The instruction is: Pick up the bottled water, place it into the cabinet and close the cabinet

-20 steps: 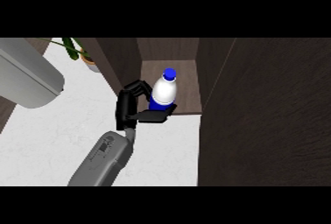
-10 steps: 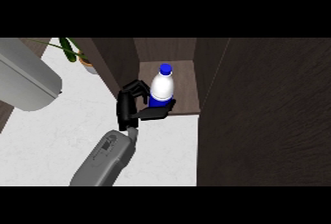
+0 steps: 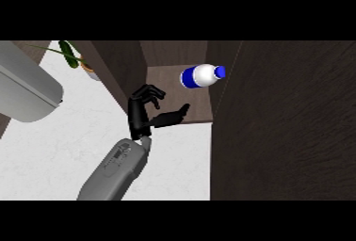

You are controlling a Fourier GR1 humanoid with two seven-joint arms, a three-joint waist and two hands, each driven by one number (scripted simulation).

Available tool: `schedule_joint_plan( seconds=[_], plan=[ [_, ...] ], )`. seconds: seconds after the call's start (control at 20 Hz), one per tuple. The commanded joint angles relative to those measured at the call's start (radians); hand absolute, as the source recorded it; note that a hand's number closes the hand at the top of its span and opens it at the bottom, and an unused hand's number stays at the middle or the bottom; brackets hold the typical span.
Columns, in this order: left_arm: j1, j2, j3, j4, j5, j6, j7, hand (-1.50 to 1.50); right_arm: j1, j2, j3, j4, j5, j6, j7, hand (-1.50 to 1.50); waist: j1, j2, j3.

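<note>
Inside the cabinet (image 3: 132, 61), on its shelf (image 3: 173, 87): bottle (image 3: 201, 75), white with a blue cap, tilted over, cap aimed at the cabinet's door (image 3: 292, 122). Hard to tell whether lying flat or only leaning. Touched by nothing.

Just outside the cabinet's front edge, low against its left wall: left hand (image 3: 142, 115), holding nothing, fingers (image 3: 147, 94) slackly bent, thumb stretched toward the shelf. Clearly apart from the bottle. No right hand in view.

Door standing wide open at the cabinet's right. Placing looks done, though untidily; closing not yet done.

Probably light to middling in weight, depending on fill. Stiff enough across the body, with thin walls likely to give a little under a squeeze. Smooth, round and slippery, so apt to roll on the shelf at a nudge. Not fragile. Best taken around the mid-body, thumb on one side and fingers opposite, not by the narrow cap. If righting is wanted, approach from the cabinet's open front and avoid knocking it deeper.

Otherwise reach the door's free edge and swing it across the cabinet's opening, with the arm clear of the shelf first.
</note>
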Motion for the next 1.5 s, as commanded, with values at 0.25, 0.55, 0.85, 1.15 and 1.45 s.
schedule_joint_plan(
  seconds=[0.25, 0.55, 0.85, 1.15, 1.45],
  plan=[
    [-0.266, 0.08, 0.017, 0.171, -0.003, -0.096, 0.126, -1.5, -0.015, -0.019, -0.011, -0.055, -0.031, -0.029, 0.022, -1.5, -0.041, 0.039, -0.009],
    [-0.275, 0.104, -0.011, 0.153, -0.018, -0.051, 0.156, -1.5, -0.009, -0.031, -0.003, -0.045, -0.044, 0.003, 0.012, -1.5, -0.058, 0.038, -0.009],
    [-0.251, 0.085, -0.011, 0.057, 0.037, -0.121, 0.089, -1.5, -0.031, -0.014, 0.008, -0.038, -0.013, -0.019, 0.004, -1.5, -0.036, 0.035, -0.011],
    [-0.369, 0.021, 0.083, 0.246, 0.081, -0.277, -0.101, -1.5, -0.04, -0.013, -0.014, -0.077, -0.033, -0.066, 0.028, -1.5, -0.008, 0.034, -0.01],
    [-0.376, -0.001, 0.074, 0.284, 0.182, -0.31, -0.19, -1.5, 0.003, -0.027, -0.053, -0.155, -0.069, -0.086, 0.079, -1.5, 0.009, 0.022, -0.009]
  ],
)
